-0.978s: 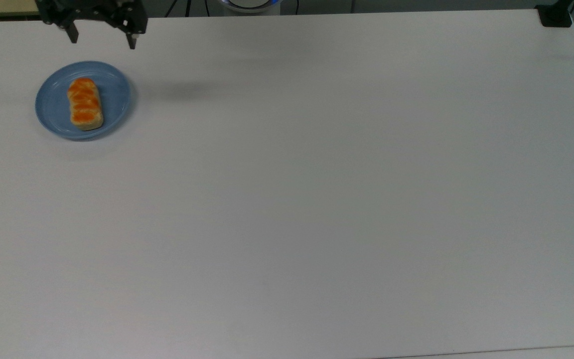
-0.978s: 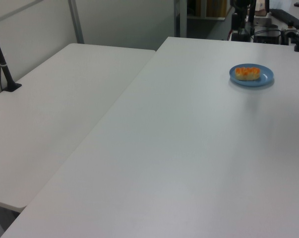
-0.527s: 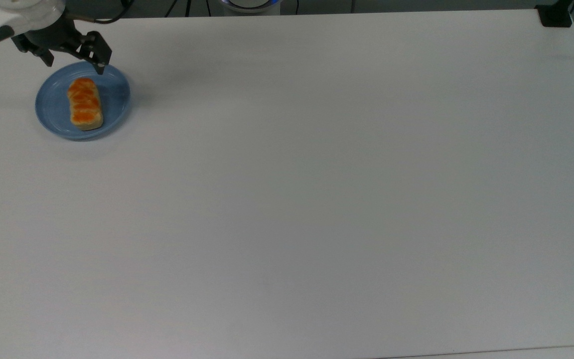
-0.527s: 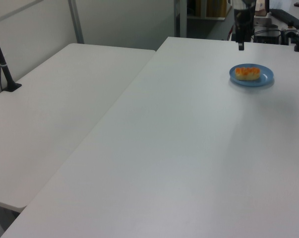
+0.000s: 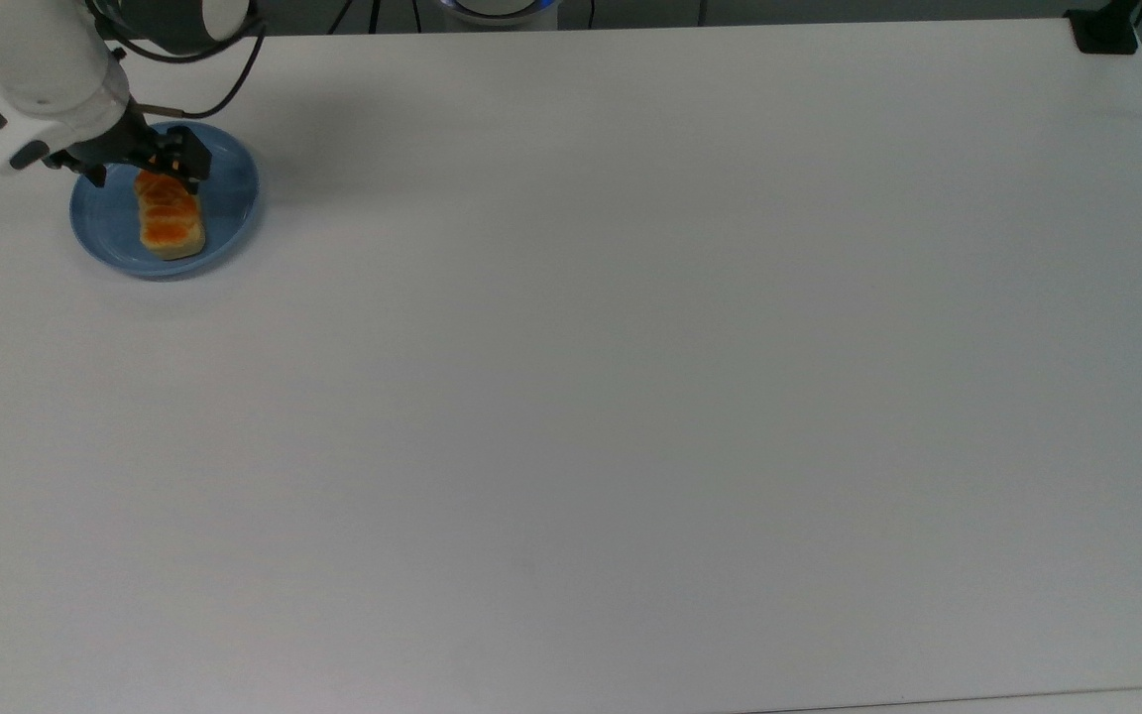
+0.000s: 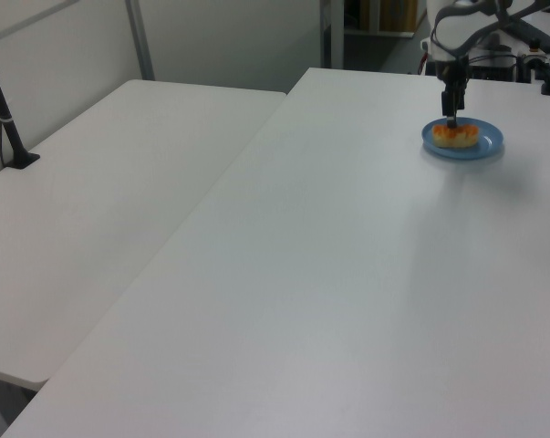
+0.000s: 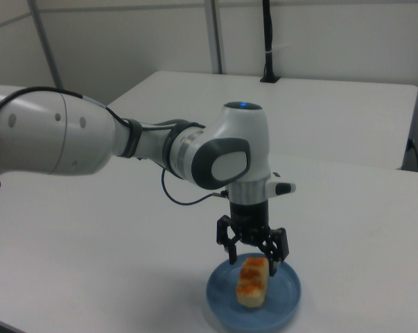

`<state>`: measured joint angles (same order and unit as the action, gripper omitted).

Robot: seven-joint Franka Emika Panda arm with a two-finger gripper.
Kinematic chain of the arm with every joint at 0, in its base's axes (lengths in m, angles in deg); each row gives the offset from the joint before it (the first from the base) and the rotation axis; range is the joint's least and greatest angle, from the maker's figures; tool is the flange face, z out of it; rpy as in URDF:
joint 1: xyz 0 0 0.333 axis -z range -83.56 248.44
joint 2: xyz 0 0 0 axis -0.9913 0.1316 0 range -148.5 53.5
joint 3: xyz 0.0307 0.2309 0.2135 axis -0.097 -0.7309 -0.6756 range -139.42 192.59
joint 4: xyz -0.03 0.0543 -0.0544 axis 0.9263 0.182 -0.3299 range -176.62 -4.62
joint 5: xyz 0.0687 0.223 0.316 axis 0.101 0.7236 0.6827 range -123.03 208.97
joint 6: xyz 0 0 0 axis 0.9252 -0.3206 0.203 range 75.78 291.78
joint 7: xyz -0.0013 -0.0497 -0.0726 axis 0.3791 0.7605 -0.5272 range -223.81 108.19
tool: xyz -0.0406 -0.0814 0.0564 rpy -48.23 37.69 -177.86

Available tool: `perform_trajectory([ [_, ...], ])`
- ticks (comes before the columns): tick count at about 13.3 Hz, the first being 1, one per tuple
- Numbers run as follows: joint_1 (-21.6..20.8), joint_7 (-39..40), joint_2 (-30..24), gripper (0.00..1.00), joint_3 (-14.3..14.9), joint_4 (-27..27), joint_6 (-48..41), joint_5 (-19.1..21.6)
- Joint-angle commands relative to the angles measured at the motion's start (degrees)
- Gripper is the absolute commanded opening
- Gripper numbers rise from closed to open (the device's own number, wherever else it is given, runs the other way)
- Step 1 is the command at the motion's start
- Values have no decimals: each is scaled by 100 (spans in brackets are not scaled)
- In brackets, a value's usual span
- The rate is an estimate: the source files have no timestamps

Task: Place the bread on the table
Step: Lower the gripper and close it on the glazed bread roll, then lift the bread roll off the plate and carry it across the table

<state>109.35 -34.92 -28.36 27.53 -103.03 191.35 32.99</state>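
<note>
White tabletop, matt and plain, is the table (image 5: pixel 630 377) we see from above, and near its far corner on the top view's left sits a round blue plate (image 5: pixel 234 203) with the bread (image 5: pixel 172 224) lying on it. We see the loaf's orange-brown glazed top and pale sides clearly in the right view, where the bread (image 7: pixel 252 283) lies lengthwise across the plate (image 7: pixel 286 298).

Our gripper (image 5: pixel 143 175) hangs over the loaf's far end, pointing down. In the right view the gripper (image 7: pixel 253 259) shows its two black fingers spread apart, one on each side of that end of the bread, with gaps visible; we see nothing held between them. The top view hides most of this under the white wrist, giving us just the dark fingers over the plate's upper part.

From the left view we get the wider setting: the plate (image 6: pixel 489 141) far off toward the left view's right, the gripper (image 6: pixel 451 119) directly above the bread (image 6: pixel 457 135), and a second white table (image 6: pixel 92 219) butted alongside ours, with a black post (image 6: pixel 5 119) standing at its edge. The right view shows the same kind of post (image 7: pixel 267 41) behind the arm (image 7: pixel 91 142).
</note>
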Motion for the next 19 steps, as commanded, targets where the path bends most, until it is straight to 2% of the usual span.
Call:
perform_trajectory([
  [1,-36,338,-68,100,-15,-499,513,-100],
  [2,-36,365,2,99,-15,-508,566,-100],
  [3,-36,365,11,93,-15,-500,566,-100],
  [9,-19,628,3,33,-15,-500,540,-100],
  [12,7,603,-181,30,-7,-386,322,-91],
  [15,-80,497,-278,30,-68,-17,-250,-30],
  [18,-711,-300,-419,31,-103,28,-339,-21],
  [19,-1035,-729,-402,31,-103,28,-278,-12],
])
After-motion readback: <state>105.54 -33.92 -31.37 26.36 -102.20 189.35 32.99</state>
